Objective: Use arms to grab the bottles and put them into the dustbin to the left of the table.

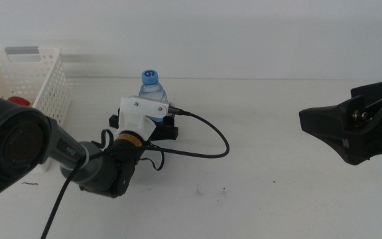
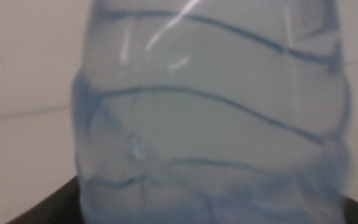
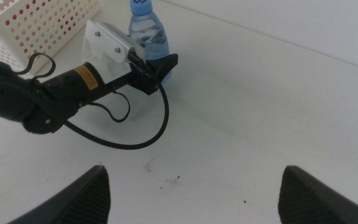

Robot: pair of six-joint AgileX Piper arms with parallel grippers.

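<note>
One water bottle [image 1: 152, 89] is left standing on the surface, toward its far edge and somewhat left of centre, and a red can [image 1: 18, 101] already shows inside the dustbin [image 1: 48, 86] at the far left corner. No yellow bottle is visible anywhere, so it may lie hidden in the basket. The left pincer [image 1: 163, 126] has reached in low from the left, level with the bottle's lower body; the left wrist view is filled by the clear ribbed wall, with dark jaw edges just showing on either side. The jaws look to bracket the bottle, but I cannot tell whether they have pressed onto it or stand a little off. A low grip suits an upright carry to the basket, though the thin wall may dent. The arm's black cable [image 1: 207, 139] loops across the surface to the right of the bottle and could drag. Nothing stands between bottle and dustbin. The right pincer [image 3: 194, 193] waits well apart near the right edge, jaws spread wide, holding nothing.
</note>
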